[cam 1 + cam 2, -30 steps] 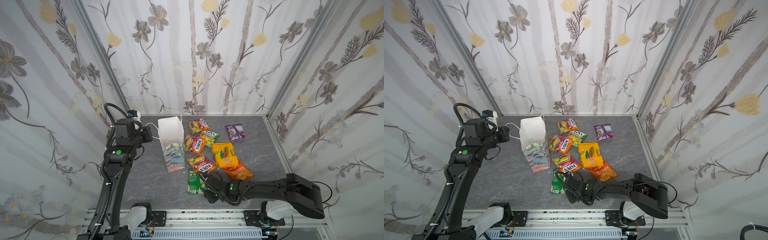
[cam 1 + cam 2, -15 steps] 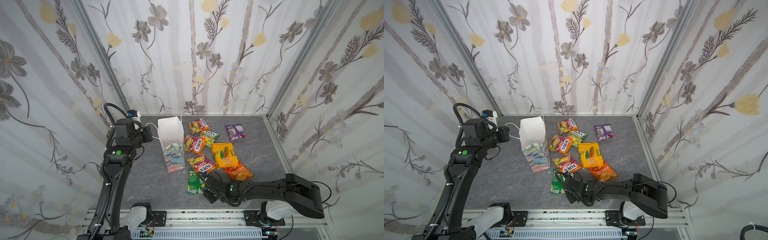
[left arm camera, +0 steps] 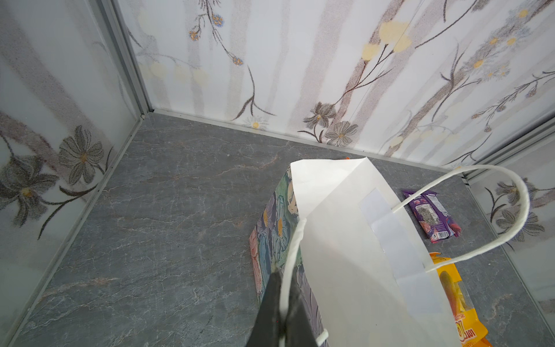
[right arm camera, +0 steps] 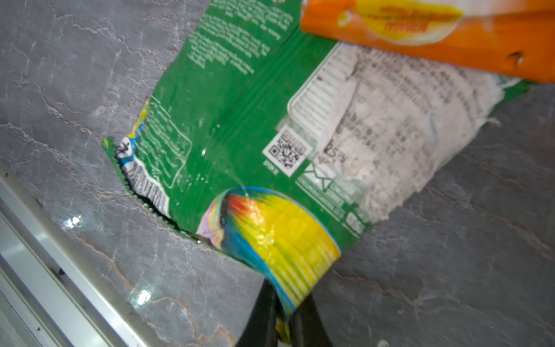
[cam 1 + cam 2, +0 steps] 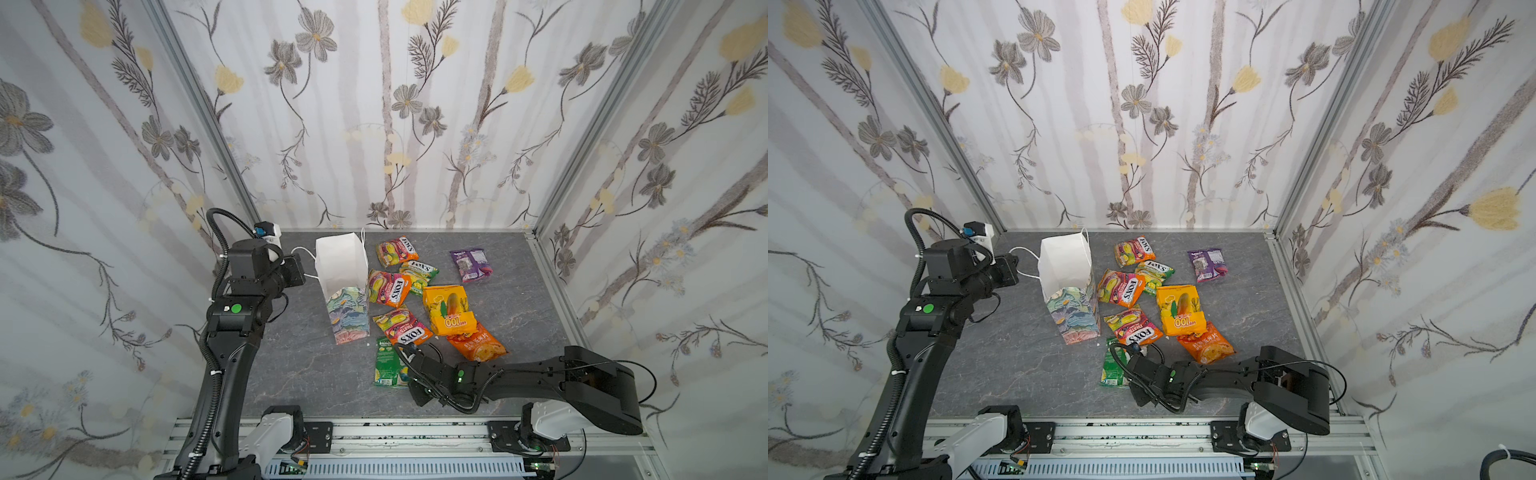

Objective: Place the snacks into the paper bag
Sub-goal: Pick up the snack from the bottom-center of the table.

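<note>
- In both top views, your paper bag (image 5: pixel 343 266) stands upright and open on the grey bench (image 5: pixel 307 374), on the left arm's side; the snacks lie loose just beside it toward the right arm, among them a purple packet (image 5: pixel 471 264) and a yellow mango packet (image 5: pixel 446 309).
- In a top view, your left end effector (image 5: pixel 302 272) sits at the bag's cord handle (image 5: pixel 300 250); your right end effector (image 5: pixel 405 370) is low at the green packet (image 5: pixel 384 361), the snack nearest the front rail (image 5: pixel 374 432).
- In the left wrist view, the end effector (image 3: pixel 282 288) is pinched together on the white cord handle (image 3: pixel 292 249); the bag's white lining faces you; the purple packet (image 3: pixel 432 216) lies beyond it.
- In the right wrist view, the end effector (image 4: pixel 283 309) is clamped on a corner of the green packet (image 4: pixel 234 120), and that corner curls up off the bench; an orange packet (image 4: pixel 420 33) overlaps its far end.
</note>
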Robot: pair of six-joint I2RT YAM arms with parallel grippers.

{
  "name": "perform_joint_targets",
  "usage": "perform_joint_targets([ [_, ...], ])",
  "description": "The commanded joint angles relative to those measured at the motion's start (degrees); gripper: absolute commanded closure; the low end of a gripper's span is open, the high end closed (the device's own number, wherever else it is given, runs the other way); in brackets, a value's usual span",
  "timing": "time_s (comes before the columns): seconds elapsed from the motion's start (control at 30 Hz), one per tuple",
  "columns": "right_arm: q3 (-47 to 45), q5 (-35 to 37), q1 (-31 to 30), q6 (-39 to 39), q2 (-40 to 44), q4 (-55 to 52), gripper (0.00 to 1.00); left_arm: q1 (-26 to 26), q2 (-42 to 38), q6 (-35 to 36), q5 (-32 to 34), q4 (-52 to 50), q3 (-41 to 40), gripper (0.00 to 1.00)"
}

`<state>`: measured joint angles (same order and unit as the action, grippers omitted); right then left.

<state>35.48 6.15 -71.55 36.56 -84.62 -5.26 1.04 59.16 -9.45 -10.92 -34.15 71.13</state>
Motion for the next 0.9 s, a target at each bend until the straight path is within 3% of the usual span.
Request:
perform_joint_targets([
  [0.0, -0.2, 1.0, -0.1, 0.4, 0.5, -1.0, 0.91, -0.1, 0.0, -0.1, 0.0, 1.5, -0.1, 1.0],
  [0.2, 0.3, 2.2, -0.1, 0.6, 1.9, -2.0, 1.0, 0.0, 1.0, -0.4, -1.4, 1.7, 0.4, 1.0],
  [0.87, -0.3, 6.6, 0.3, -3.3, 16.9, -1.9, 1.0, 0.0, 1.6, 0.0, -0.8, 1.2, 1.2, 1.0],
])
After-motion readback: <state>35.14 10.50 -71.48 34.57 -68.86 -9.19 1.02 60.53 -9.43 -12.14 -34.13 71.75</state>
